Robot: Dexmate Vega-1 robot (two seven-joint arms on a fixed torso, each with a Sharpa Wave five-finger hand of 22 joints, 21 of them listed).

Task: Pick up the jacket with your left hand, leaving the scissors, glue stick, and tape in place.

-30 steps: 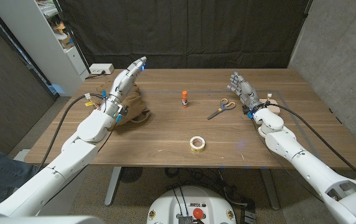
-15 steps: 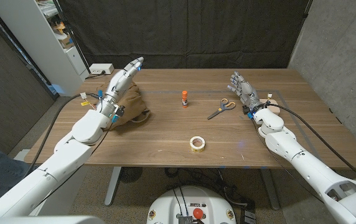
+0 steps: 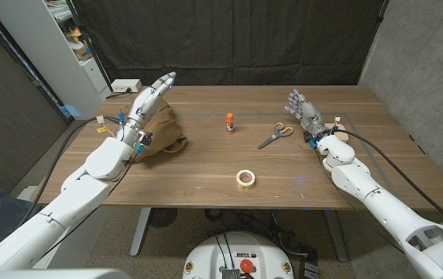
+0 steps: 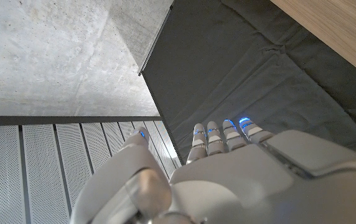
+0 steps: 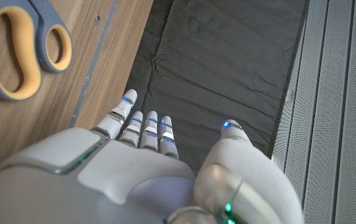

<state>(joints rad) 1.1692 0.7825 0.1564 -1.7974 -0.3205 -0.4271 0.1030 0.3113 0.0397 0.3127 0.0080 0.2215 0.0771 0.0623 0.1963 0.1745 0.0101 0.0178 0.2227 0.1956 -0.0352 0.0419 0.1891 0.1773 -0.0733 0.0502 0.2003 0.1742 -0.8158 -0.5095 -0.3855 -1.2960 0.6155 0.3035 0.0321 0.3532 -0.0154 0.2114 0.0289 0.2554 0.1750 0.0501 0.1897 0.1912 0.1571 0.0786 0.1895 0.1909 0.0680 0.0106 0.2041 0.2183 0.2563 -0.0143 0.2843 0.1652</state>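
A brown jacket [image 3: 166,133] lies crumpled on the table's left part. My left hand [image 3: 149,99] hovers above its far-left side with fingers stretched straight toward the back edge, holding nothing; the left wrist view shows the same straight fingers [image 4: 223,133] against the dark curtain. The glue stick [image 3: 229,122] stands upright mid-table, the scissors [image 3: 275,136] with orange-lined handles lie to its right, and the tape roll [image 3: 245,178] sits nearer the front. My right hand [image 3: 302,109] stands upright and open just right of the scissors [image 5: 17,48].
A wooden disc [image 3: 338,133] lies beside my right wrist. A white power strip [image 3: 126,86] sits at the back left corner, with a white shelf unit [image 3: 51,46] beyond it. A black curtain [image 3: 229,39] hangs behind the table [image 3: 206,190].
My left hand and forearm have drifted slightly left over the jacket. The right hand and the small items have stayed put.
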